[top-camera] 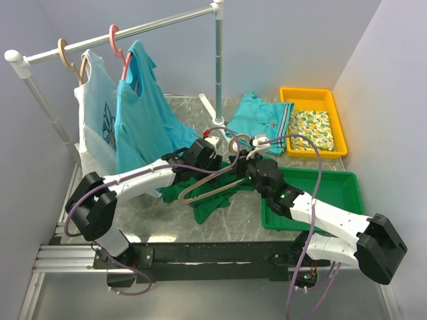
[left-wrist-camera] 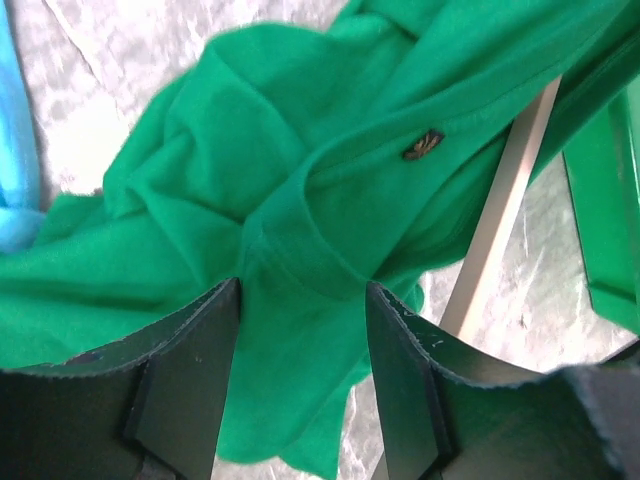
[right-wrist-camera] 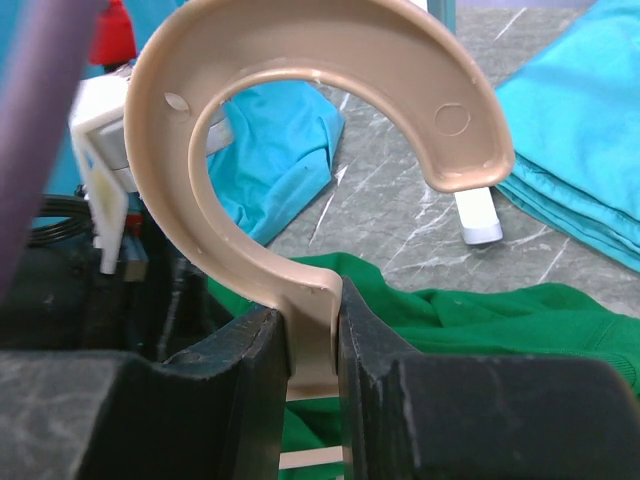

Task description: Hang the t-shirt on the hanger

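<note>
The dark green t-shirt lies crumpled on the marble table between the arms. It fills the left wrist view and shows behind the right fingers. My right gripper is shut on the neck of the beige hanger, just under its rounded hook. It holds the hanger tilted over the shirt. One hanger arm crosses the shirt's right side. My left gripper is open just above the shirt's collar area, with cloth showing between its fingers.
A green tray sits right of the shirt, and its edge shows in the left wrist view. A yellow bin and folded turquoise cloth are at the back. A rack pole stands behind. A white shirt and a turquoise shirt hang at left.
</note>
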Action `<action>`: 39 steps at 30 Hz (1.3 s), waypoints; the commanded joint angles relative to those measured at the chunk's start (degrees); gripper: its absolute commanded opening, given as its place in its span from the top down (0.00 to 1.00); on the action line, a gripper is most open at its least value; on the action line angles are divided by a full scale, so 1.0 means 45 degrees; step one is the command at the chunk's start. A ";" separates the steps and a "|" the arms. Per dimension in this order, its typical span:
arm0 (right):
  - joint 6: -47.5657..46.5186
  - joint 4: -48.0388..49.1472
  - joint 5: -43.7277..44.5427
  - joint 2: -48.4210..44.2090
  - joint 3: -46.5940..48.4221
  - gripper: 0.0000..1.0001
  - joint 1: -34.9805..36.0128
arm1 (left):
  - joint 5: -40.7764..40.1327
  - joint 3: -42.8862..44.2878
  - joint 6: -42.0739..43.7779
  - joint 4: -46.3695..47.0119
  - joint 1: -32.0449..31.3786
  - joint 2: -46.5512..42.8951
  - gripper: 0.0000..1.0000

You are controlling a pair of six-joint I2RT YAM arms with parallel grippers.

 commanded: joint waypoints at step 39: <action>-0.1124 -0.0098 0.5044 0.0085 0.2070 1.00 0.0193 | 0.1098 -0.3199 -0.0873 0.2440 0.1543 -0.4474 0.93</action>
